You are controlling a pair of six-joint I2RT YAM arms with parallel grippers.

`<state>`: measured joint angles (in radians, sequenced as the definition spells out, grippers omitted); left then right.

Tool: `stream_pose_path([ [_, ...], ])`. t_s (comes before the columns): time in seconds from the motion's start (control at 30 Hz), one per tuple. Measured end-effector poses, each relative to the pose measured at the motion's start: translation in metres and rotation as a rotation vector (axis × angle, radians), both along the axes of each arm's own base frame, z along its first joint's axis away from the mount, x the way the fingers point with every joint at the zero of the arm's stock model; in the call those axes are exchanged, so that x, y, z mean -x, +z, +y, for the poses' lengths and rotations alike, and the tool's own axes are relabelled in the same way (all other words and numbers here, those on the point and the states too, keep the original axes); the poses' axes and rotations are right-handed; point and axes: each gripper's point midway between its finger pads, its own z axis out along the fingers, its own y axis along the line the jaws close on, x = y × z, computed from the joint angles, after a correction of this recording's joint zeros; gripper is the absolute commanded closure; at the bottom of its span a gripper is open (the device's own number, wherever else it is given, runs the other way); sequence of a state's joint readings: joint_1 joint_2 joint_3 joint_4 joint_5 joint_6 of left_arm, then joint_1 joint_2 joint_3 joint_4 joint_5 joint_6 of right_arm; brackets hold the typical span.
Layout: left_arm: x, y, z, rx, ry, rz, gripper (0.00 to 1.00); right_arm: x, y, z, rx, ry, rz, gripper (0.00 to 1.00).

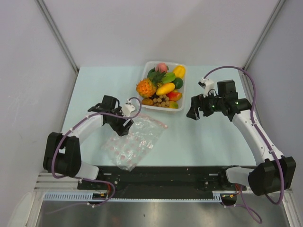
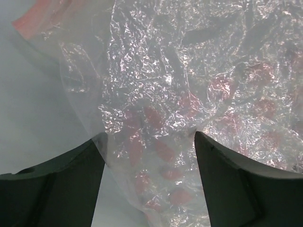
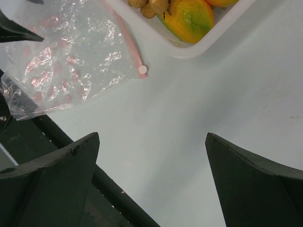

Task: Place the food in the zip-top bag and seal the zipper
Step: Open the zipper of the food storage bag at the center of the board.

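Right now the left gripper [image 2: 149, 142] hangs with jaws apart over the crinkly zip-top bag [image 1: 135, 142], which lies flat on the table [image 1: 208, 142] beneath it, its zipper [image 3: 126, 38] facing the tray [image 3: 189, 51]. The food [image 1: 163, 87] sits in that tray. A good pinch likely takes only the upper film near the mouth, while the right gripper [image 3: 151, 146], also wide, hovers beside the tray.

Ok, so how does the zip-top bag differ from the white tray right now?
The zip-top bag is clear and crinkly with red marks; the tray is opaque white with raised walls. The bag lies flat and looks empty, while the tray is heaped with the toy food. The bag lies nearer the front, left of centre; the tray sits farther back. Both rest on the pale table.
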<state>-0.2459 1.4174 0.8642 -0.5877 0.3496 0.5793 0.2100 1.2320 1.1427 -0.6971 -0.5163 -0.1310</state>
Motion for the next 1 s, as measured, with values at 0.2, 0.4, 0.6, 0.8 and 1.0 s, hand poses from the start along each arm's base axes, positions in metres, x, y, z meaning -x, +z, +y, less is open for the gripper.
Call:
stream_pose_path([
  [0.2, 0.005, 0.008, -0.012, 0.059, -0.054, 0.024, 1.00, 0.006, -0.001, -0.004, -0.033, 0.032, 0.028, 0.00],
  [0.4, 0.032, 0.078, -0.034, 0.193, -0.276, -0.184, 1.00, 0.012, 0.014, -0.012, -0.099, 0.050, 0.003, 0.01],
  [0.6, 0.076, 0.157, -0.067, 0.296, -0.560, -0.523, 1.00, 0.033, 0.048, 0.003, -0.210, 0.138, -0.054, 0.02],
  [0.8, 0.099, 0.179, -0.088, 0.333, -0.747, -0.752, 1.00, 0.044, 0.076, 0.018, -0.315, 0.191, -0.080, 0.19],
  [1.0, 0.098, 0.190, -0.097, 0.361, -0.777, -0.899, 1.00, 0.069, 0.097, 0.044, -0.377, 0.310, -0.098, 0.34],
])
